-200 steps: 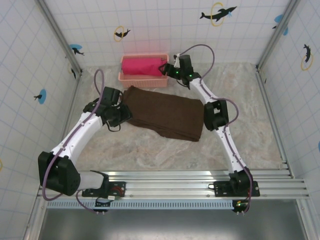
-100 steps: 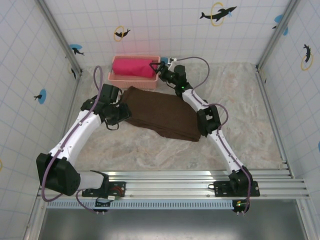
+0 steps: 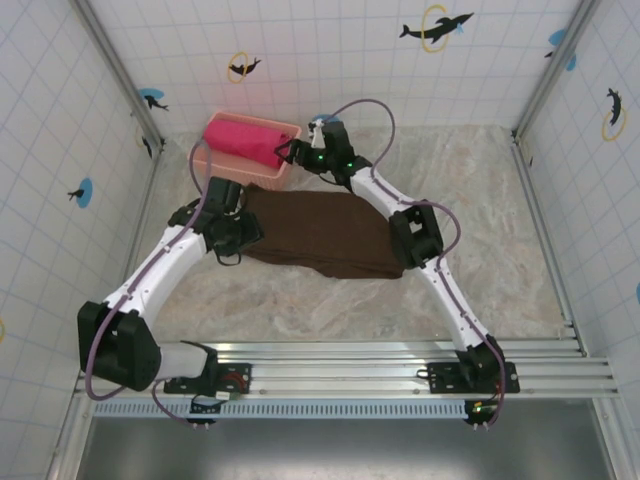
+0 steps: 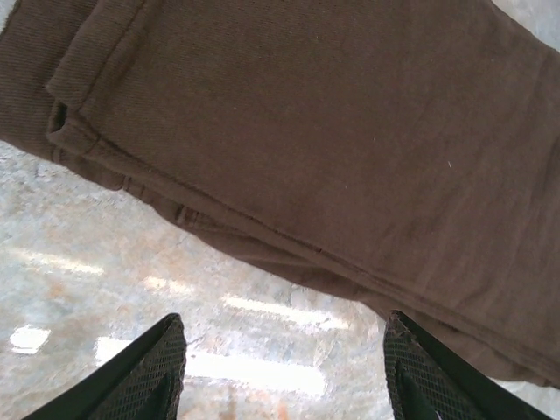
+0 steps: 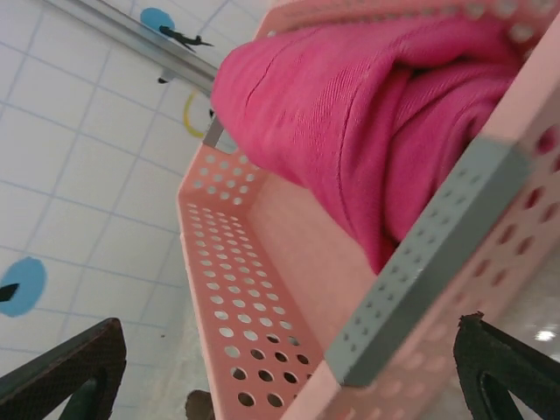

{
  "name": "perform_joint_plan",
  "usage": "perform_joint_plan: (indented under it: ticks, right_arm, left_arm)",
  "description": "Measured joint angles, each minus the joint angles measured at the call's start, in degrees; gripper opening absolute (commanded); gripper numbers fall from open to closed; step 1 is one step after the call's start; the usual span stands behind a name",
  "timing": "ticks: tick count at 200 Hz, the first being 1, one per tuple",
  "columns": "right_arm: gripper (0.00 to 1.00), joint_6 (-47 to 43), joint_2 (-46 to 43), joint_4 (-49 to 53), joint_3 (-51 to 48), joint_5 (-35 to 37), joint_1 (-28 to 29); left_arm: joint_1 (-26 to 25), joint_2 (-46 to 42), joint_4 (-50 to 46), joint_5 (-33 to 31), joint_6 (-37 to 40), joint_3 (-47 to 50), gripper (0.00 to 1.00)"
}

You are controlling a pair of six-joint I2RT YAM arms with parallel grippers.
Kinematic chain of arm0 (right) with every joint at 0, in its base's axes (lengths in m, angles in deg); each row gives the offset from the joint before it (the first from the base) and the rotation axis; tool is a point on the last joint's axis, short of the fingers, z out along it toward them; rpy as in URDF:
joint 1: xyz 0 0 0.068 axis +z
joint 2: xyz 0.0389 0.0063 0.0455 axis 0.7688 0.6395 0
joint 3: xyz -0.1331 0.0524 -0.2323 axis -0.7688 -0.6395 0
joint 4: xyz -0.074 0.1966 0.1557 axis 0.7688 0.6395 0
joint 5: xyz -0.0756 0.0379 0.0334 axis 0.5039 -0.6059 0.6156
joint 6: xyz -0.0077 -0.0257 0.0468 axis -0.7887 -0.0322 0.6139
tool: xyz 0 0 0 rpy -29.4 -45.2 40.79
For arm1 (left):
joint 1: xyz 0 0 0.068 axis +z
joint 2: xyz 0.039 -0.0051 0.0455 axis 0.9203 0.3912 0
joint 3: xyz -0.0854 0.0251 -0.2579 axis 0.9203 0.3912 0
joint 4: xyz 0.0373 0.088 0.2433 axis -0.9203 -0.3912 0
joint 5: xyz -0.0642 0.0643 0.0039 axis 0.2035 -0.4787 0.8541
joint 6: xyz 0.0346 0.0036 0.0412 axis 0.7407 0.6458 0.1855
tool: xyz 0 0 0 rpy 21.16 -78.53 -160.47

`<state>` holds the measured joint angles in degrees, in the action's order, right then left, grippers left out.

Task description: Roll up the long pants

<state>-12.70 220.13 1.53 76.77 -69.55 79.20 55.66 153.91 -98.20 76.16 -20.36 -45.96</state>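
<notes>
On the marbled table (image 3: 520,230) the long pants (image 3: 320,232) lie folded, left end hidden under the left gripper (image 4: 284,332), jaws apart, empty. Right gripper (image 5: 289,328) spread wide at the basket (image 5: 219,280) wall.

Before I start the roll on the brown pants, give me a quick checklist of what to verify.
1. The long pants lie flat on the table: ok.
2. The left gripper is open, empty, over the pants' edge: ok.
3. The right gripper is open, empty: ok.
4. The right gripper is at the pants: not ok, it is at the rim of the pink basket.
5. The pink basket is clear of the pants: cannot tell; they lie close together.
</notes>
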Motion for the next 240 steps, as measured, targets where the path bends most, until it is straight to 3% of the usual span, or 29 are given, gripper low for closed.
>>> perform_joint_plan:
  ticks: [36, 85, 148, 190, 240]
  right_arm:
    - [0.99, -15.15, -4.48, 21.86, 3.52, 6.8, -5.49]
    - [0.99, -24.61, -15.91, 36.76, -10.88, 14.47, -10.62]
    - [0.99, -31.5, -37.66, 41.75, -45.35, 21.0, -14.86]
    - [1.0, -34.73, -47.08, 41.24, -58.55, 22.75, -20.46]
    - [1.0, -35.12, -48.48, 37.51, -68.02, 18.49, -20.85]
  left_arm:
    - [0.0, 3.63, 4.24, 0.17, -1.22, 0.63, 0.61]
    - [0.0, 8.37, 5.88, -0.04, -1.29, 0.61, 0.61]
    - [0.0, 11.69, 9.42, 0.02, -1.86, 1.36, 0.61]
    - [0.0, 11.72, 9.73, 0.02, -1.81, 2.8, 0.6]
    - [0.0, 11.72, 9.9, 0.0, -1.81, 3.19, 0.6]
